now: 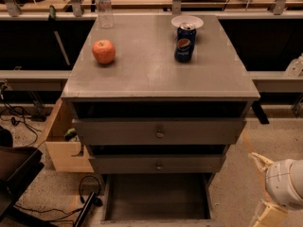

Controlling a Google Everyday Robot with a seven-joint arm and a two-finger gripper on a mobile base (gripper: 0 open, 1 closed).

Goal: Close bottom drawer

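The bottom drawer (156,196) is sitting pulled out at six o'clock, nothing yet closed, while the gripper (257,188) is hovering apart at four o'clock, spread wide and empty.

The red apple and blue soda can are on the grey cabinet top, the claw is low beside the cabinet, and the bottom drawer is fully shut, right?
Not shut: the camera view shows the thin grey bottom drawer pulled out, its floor showing. The red apple and blue soda can are on the grey cabinet top, and the claw is low beside the cabinet.
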